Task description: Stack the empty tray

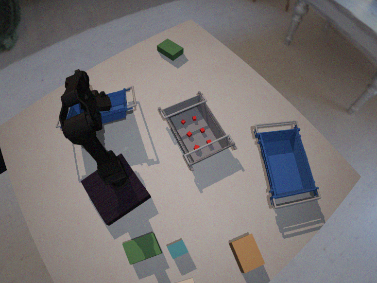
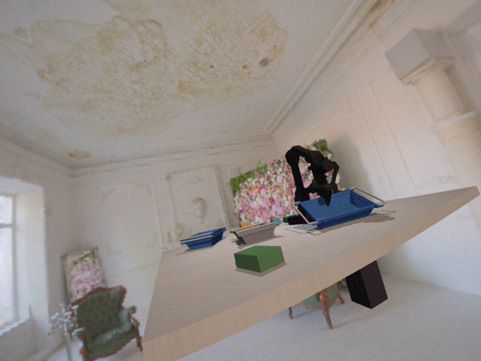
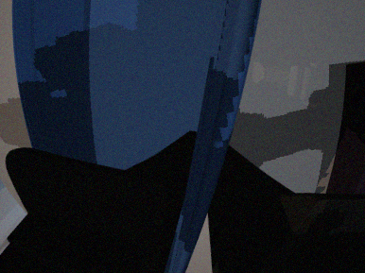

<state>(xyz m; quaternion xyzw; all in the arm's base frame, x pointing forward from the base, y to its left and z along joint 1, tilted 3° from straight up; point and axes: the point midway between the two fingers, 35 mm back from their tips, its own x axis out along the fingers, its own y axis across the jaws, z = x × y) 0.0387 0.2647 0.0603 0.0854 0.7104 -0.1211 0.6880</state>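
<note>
The grey tray [image 1: 217, 124] [image 2: 256, 232] stands mid-table with several small red blocks [image 1: 189, 133] inside. Its two wire bars [image 1: 183, 109] [image 1: 208, 145] lie across its top, one near each end. My gripper [image 2: 326, 199] [image 3: 200, 140] is shut on the long side wall of an empty blue tray [image 1: 117, 101] [image 2: 341, 208] [image 3: 147, 62] at the left of the table. The tray hangs a little above the table top, with its shadow offset below it. The arm hides the fingers in the overhead view. In the wrist view the blue wall runs between the two dark fingers.
A second blue tray [image 1: 306, 163] [image 2: 202, 238] stands at the right, bars out over its ends. A green box [image 1: 170, 48] [image 2: 258, 257] lies at the far edge. Green [image 1: 141, 248], teal [image 1: 177, 249] and orange [image 1: 247, 253] boxes lie along the near edge. The arm's dark base [image 1: 114, 194] stands at left.
</note>
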